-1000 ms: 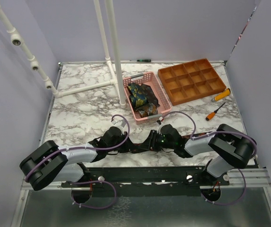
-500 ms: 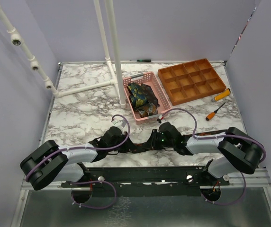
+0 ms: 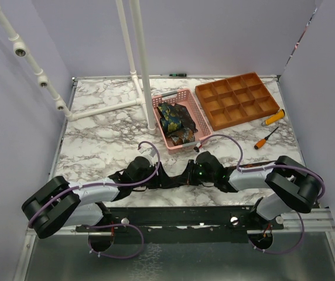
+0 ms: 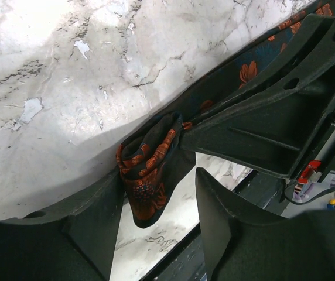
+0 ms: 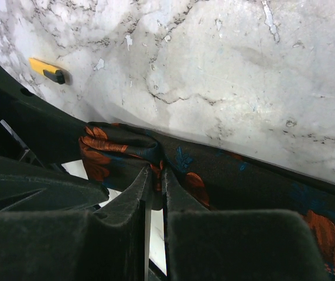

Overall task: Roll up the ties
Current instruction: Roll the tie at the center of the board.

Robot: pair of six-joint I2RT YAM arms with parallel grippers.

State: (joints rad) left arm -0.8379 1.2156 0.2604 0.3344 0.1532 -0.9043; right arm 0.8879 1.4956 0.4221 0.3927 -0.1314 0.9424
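Left gripper (image 4: 159, 187): released, jaws apart, one finger against the rolled end of the flowered tie (image 4: 149, 170).
Right gripper (image 5: 157, 172): clenched on its flat strip, on the marble table (image 5: 243, 70).
Overhead only: paisley ties (image 3: 173, 123) in pink basket (image 3: 200, 120).

Marble table (image 3: 97, 134) bears pink basket (image 3: 182, 93), orange tray (image 3: 238, 100), two screwdrivers (image 3: 271, 118), one flowered tie (image 5: 232, 172).
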